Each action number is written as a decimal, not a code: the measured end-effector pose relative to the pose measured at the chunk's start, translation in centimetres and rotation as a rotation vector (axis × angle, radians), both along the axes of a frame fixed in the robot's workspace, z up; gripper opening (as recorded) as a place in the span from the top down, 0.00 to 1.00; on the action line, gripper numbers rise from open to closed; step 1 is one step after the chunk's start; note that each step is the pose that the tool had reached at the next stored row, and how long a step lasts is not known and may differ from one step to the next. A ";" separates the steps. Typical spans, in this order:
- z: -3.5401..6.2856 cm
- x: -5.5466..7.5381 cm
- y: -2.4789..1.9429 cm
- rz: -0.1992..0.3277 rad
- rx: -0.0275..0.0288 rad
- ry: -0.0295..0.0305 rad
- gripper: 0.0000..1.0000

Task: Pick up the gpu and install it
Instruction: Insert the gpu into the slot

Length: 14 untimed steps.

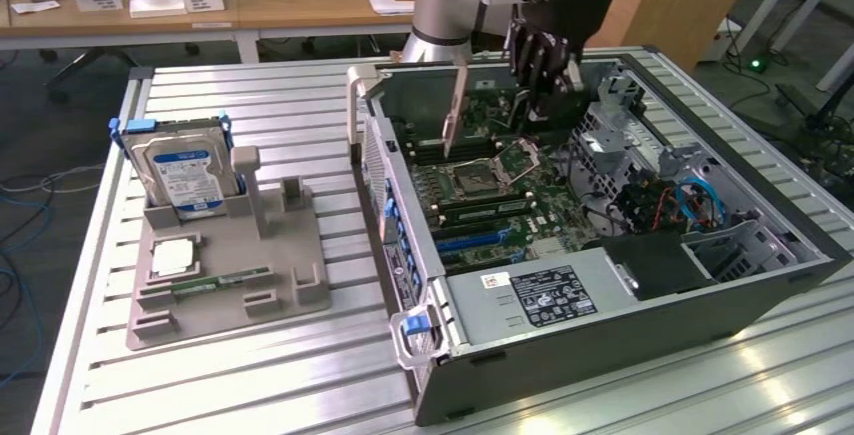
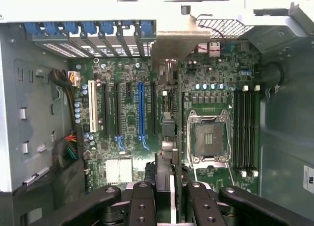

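Gripper (image 1: 541, 93) was over the open computer case (image 1: 427, 365), fingers pointing down into it and partly closed, clamped on the gpu (image 1: 455, 105). The card hung edge-on inside the case, at the end away from the power supply (image 1: 541, 295). Its silver bracket (image 1: 451, 130) was toward the exterior view's left, next to the case's rear wall. In the wrist view the gripper (image 2: 169, 199) had the gpu (image 2: 169, 138) between its black fingers (image 2: 142, 201). The card ran as a thin line over the motherboard between the blue expansion slot (image 2: 141, 108) and the CPU socket (image 2: 208, 138), with the bracket (image 2: 171, 47) held clear of the slot openings. Could not tell whether the card's edge touched a slot. On the slatted table (image 1: 267, 385), well apart from the case, the grey fixture (image 1: 287, 255) had the hard drive (image 1: 184, 170) standing upright and the memory stick (image 1: 224, 279) lying flat.
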<state>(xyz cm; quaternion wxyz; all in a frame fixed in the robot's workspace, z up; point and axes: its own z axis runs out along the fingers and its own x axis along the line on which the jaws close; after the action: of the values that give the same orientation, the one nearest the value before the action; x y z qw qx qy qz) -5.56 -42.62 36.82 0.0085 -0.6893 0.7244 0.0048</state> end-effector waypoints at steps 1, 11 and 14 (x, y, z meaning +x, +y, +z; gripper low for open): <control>-0.08 0.0 0.00 0.000 -0.0002 0.0000 0.72; -0.90 -0.4 0.00 0.000 -0.0004 0.0001 0.72; -1.07 -0.7 0.00 0.000 -0.0005 0.0002 0.72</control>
<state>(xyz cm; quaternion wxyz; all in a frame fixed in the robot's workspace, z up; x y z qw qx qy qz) -6.30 -42.62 35.75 0.0083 -0.6893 0.7244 0.0046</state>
